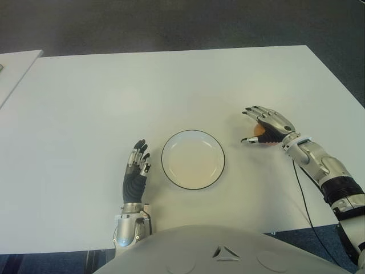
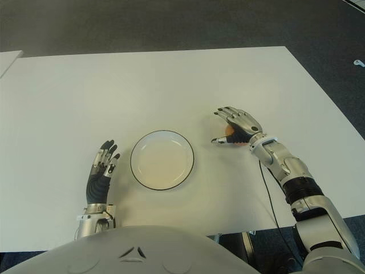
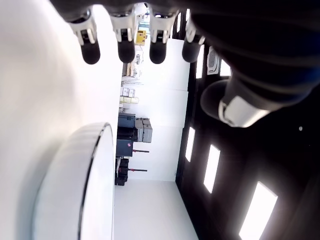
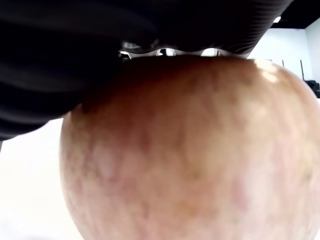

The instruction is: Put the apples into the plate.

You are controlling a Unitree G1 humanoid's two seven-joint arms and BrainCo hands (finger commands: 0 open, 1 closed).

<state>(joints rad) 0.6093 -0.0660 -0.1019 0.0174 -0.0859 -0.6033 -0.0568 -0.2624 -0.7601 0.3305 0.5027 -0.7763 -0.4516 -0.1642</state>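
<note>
- White worktop (image 1: 171,85) carries a round white plate (image 1: 193,159) with a thin dark rim; its bowl holds nothing.
- Right hand (image 1: 265,127) sits to the right of the plate, near it but apart from the rim, palm down, fingers arched over an apple (image 1: 259,132).
- Apple is reddish-orange, mostly hidden under the palm in the eye views; the right wrist view shows it filling the frame (image 4: 190,150), pressed against the dark palm. Hand is still open around the apple.
- Whether the apple touches the worktop cannot be told.
- Left hand (image 1: 136,171) shows just left of the plate, fingers straight and relaxed, holding nothing; the left wrist view shows its fingertips (image 3: 90,47) extended beside the plate rim (image 3: 90,170).
</note>
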